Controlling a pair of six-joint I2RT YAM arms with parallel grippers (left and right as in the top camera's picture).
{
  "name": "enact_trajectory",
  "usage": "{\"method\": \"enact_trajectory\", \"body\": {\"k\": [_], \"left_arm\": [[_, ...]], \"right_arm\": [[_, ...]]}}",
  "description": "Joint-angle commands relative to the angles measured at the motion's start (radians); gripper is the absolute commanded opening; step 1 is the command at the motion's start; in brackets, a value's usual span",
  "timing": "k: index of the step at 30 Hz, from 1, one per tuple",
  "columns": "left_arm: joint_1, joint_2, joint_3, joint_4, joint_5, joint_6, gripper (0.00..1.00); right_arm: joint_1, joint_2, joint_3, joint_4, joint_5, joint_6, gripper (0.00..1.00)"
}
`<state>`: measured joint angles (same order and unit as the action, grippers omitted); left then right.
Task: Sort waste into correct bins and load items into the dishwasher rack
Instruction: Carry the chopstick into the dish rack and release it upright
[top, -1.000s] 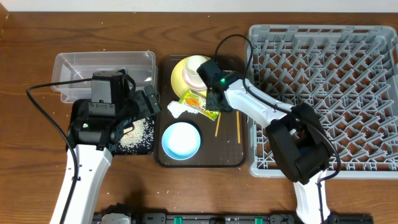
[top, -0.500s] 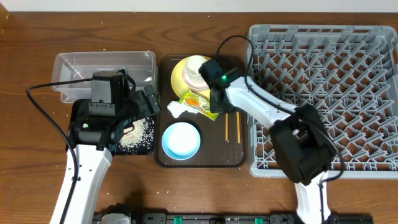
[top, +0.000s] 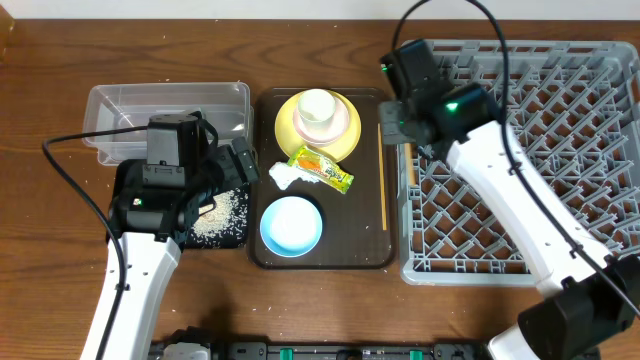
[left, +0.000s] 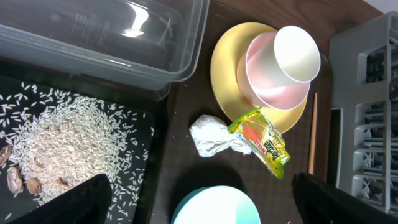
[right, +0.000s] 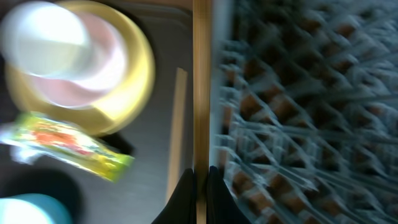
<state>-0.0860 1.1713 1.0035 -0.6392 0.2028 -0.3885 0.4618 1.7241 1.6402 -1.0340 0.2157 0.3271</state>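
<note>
Swung from the brown tray (top: 370, 255) to the left edge of the rack (top: 560, 90), the right gripper (top: 405, 138) carries one chopstick (top: 409, 170) overhead; the second chopstick (top: 381, 180) lies on that tray, no dish is racked, the tub (top: 120, 105) is empty and rice (top: 222, 212) sits in the black tray (top: 236, 236). Left wrist: left gripper (left: 211, 198) spread wide, holding nothing, above wrapper (left: 261, 140), tissue (left: 211, 137), plate (left: 227, 68), pink bowl (left: 273, 96), cup (left: 297, 53) and blue bowl (left: 186, 213), all unsorted. Right wrist: jaws pinched on the chopstick, which runs along the rack's edge, not yet loaded, with most of the job likely ahead
</note>
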Motion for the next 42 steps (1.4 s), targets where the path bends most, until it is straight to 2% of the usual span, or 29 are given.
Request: {"method": "enact_trajectory", "body": {"k": [1, 13, 24, 39, 42], "left_arm": [[0.005, 0.002, 0.013, 0.0, -0.006, 0.009, 0.95], [0.005, 0.002, 0.013, 0.0, -0.006, 0.009, 0.95], [0.005, 0.002, 0.013, 0.0, -0.006, 0.009, 0.95], [0.005, 0.002, 0.013, 0.0, -0.006, 0.009, 0.95], [0.005, 0.002, 0.013, 0.0, -0.006, 0.009, 0.95]], "right_arm": [[-0.062, 0.022, -0.016, -0.029, 0.039, -0.055, 0.01], [-0.174, 0.029, -0.158, 0.012, 0.028, -0.061, 0.01], [-0.181, 0.029, -0.313, 0.187, -0.01, -0.08, 0.01], [-0.181, 0.029, -0.42, 0.33, -0.026, -0.108, 0.01], [-0.181, 0.029, -0.442, 0.36, -0.047, -0.107, 0.05]]}}
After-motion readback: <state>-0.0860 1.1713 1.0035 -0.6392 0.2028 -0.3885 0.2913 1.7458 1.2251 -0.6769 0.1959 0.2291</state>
